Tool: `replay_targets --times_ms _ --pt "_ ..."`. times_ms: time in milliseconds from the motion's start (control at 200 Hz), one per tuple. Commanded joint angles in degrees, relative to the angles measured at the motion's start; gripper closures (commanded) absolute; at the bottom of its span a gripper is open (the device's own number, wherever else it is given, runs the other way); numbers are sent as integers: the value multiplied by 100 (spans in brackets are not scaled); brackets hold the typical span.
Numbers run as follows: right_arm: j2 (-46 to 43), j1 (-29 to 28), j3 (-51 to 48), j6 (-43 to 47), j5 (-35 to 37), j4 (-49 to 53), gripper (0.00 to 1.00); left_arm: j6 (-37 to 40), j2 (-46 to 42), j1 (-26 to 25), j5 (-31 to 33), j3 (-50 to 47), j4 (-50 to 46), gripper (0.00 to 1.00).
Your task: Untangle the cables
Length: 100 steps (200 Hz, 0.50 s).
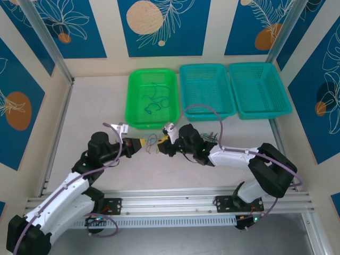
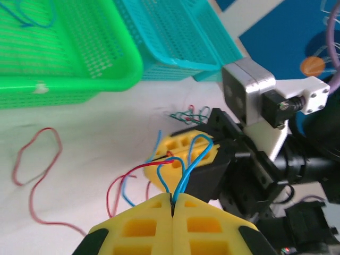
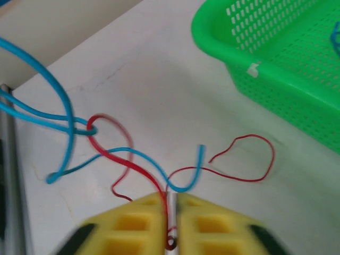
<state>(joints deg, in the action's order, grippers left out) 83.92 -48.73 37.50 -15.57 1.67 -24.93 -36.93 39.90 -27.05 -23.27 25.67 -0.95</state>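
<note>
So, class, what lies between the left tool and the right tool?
Blue and red cables, looped together, run from the left tool to the right tool; the top external view shows it.

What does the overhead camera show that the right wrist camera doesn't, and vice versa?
Overhead: left arm, right arm, two teal baskets, and loose cables lying in the green basket. Right wrist: a close look at the right gripper shut on a red cable that loops around a blue cable. Both: the green basket and the pale table.
</note>
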Motion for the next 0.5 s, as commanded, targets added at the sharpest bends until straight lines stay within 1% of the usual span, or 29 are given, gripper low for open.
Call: replay_targets --times_ms 0,50,90,155,265,355,495 --pt "-99 85 -135 -479 680 -116 100 303 -312 -31 1109 393 -1163 100" --pt "-270 206 -356 -822 876 -58 100 394 -411 -20 1478 432 -1509 100" --pt "-465 346 -544 -1151 1028 60 100 448 -467 2 1608 424 -1638 100" --pt "-877 634 -868 -1675 1155 363 100 483 -500 33 1653 405 -1721 100" --pt "-1781 1135 -1356 -2437 1503 1326 100 467 -494 68 1740 347 -1771 100" --pt "-2768 1474 -1759 -2952 1864 2221 100 463 -490 110 1814 307 -1767 100" --pt "-4861 2237 -2167 -3972 2374 4158 100 515 -453 211 1955 330 -1818 100"
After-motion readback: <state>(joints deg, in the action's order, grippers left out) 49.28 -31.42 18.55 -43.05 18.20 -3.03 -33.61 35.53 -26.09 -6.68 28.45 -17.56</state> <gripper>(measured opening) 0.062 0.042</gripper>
